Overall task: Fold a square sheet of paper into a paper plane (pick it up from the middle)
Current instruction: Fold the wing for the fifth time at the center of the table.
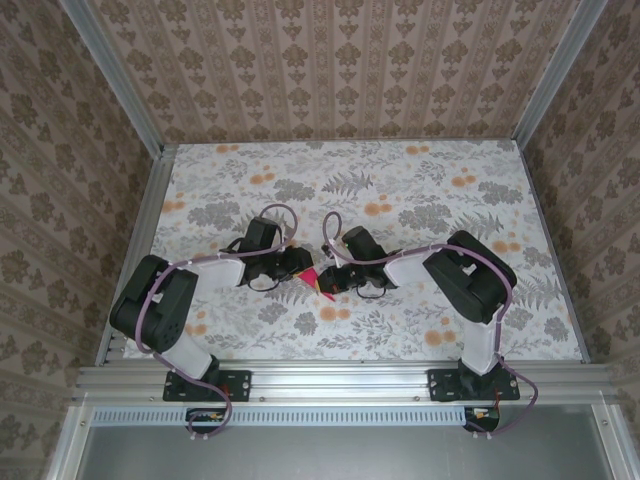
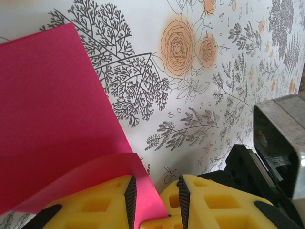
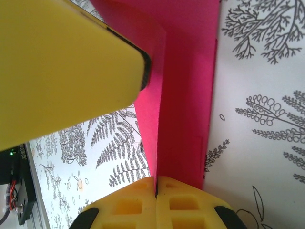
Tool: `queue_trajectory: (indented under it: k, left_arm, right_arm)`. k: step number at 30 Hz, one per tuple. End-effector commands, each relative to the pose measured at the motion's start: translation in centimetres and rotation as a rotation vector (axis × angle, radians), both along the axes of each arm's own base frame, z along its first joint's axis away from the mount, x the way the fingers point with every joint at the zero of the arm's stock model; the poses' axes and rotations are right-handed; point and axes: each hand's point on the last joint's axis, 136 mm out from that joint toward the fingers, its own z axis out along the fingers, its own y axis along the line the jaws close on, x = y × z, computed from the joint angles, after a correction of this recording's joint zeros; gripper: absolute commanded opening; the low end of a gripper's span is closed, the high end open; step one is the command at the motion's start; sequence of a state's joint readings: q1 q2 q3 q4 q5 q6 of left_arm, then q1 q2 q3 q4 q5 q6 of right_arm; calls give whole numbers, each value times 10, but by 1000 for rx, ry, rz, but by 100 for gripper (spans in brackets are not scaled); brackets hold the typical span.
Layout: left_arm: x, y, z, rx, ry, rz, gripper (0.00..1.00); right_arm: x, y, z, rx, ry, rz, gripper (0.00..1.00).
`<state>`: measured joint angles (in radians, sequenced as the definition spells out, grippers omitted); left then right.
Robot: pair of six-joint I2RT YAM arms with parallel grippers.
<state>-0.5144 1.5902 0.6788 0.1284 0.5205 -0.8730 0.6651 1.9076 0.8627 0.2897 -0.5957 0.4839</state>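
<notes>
Table point(image 1: 430, 190): one, with a flowered covering. It is the largest item, and the work sits at its middle, toward the near side.

Arms: two, the left arm point(image 1: 165, 305) and the right arm point(image 1: 470, 275), both reaching inward so that their tools meet at the centre.

Square sheet of paper point(image 2: 52, 109): one, magenta-pink, lying between the two tools. Part of it is flat on the table and part is raised into a standing flap. No finished plane is present.

Handling, in my judgement: very light, thin and limp. It will sag where unsupported and take a crease wherever it is pinched. It could tear or pick up stray wrinkles if the two arms pull against each other. A flat sheet is likely to slide on the smooth covering, so the hold belongs on the raised flap near the fold line, not on a flat edge.

Left gripper point(image 2: 155, 183): one, its yellow fingers a little apart. The edge of the flap lies beneath one finger and the gap, not clamped.

Right gripper point(image 3: 156, 180): one, its fingers pressed together on the raised fold of the sheet.
</notes>
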Motion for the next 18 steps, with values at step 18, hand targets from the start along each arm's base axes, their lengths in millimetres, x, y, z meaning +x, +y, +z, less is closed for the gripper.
queue_trajectory:
  k: [18]
  left_arm:
    - [-19,0,14,-38,-98,-77,32]
  right_arm:
    - [3,-10,-20,3,155,-85,3]
